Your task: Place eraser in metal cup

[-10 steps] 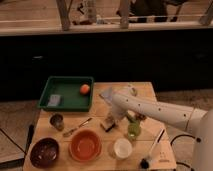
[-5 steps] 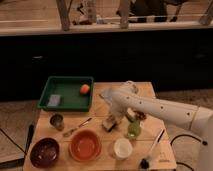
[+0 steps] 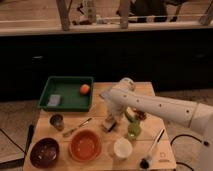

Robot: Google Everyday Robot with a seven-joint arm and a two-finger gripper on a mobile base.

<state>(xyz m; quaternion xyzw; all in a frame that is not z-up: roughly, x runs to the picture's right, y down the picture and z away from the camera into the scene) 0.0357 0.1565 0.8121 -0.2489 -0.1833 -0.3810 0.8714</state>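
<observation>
The metal cup (image 3: 56, 121) stands upright at the left of the wooden table (image 3: 150, 90), in front of the green tray. My gripper (image 3: 110, 121) hangs from the white arm (image 3: 150, 105), which reaches in from the right, and points down at mid-table. A small dark block, likely the eraser (image 3: 107, 127), sits right at the gripper's tip. I cannot tell whether it is held or lying on the table. The gripper is well to the right of the cup.
A green tray (image 3: 50, 85) at the back left holds an orange ball (image 3: 85, 89) and a grey sponge (image 3: 54, 100). A spoon (image 3: 77, 127), orange bowl (image 3: 85, 145), dark bowl (image 3: 44, 152), white cup (image 3: 122, 148), green object (image 3: 133, 131) and brush (image 3: 152, 150) lie around the gripper.
</observation>
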